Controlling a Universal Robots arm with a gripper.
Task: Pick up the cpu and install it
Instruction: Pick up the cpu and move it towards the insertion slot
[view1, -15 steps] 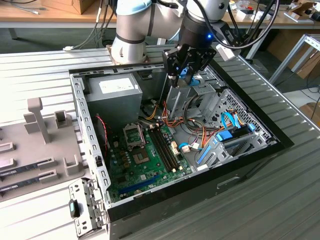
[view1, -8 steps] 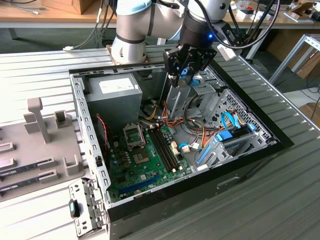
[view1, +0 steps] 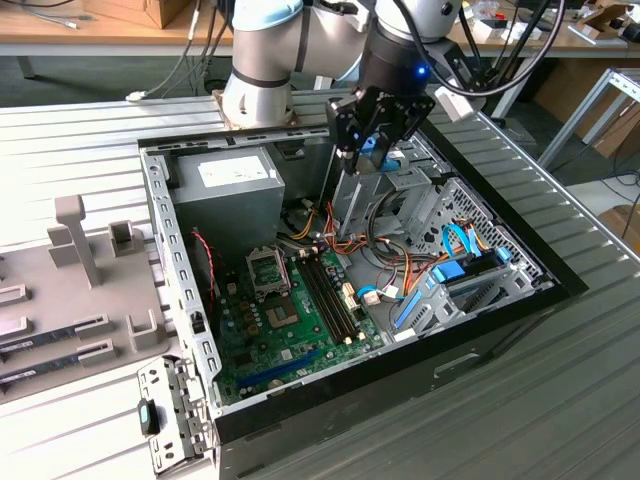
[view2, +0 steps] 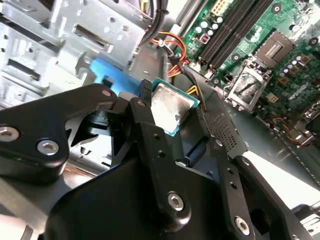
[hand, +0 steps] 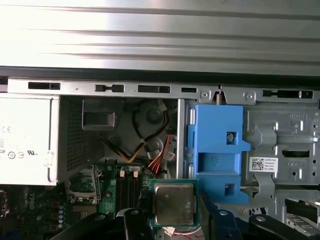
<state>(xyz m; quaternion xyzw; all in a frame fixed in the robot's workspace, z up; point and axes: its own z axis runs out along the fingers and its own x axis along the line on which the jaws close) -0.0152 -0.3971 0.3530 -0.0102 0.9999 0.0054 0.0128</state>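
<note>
In both wrist views my gripper (view2: 174, 114) (hand: 172, 216) is shut on the cpu (view2: 171, 106) (hand: 173, 202), a small square chip with a silvery top and a thin green rim, held by its edges between the black fingers. In the exterior view the gripper (view1: 371, 152) hangs above the open computer case (view1: 500, 315), over the far side near the drive cage. The metal-framed socket (view1: 268, 268) (view2: 246, 86) (hand: 82, 184) lies on the green motherboard below, to the exterior view's left of the gripper, with its bracket raised.
A grey power supply box (view1: 224, 188) fills the case's far left corner. Coloured cables (view1: 322, 238) and long memory slots (view1: 328, 292) lie beside the socket. A blue bracket (hand: 216, 150) sits on the metal drive cage. A grey fixture plate (view1: 70, 290) lies outside the case.
</note>
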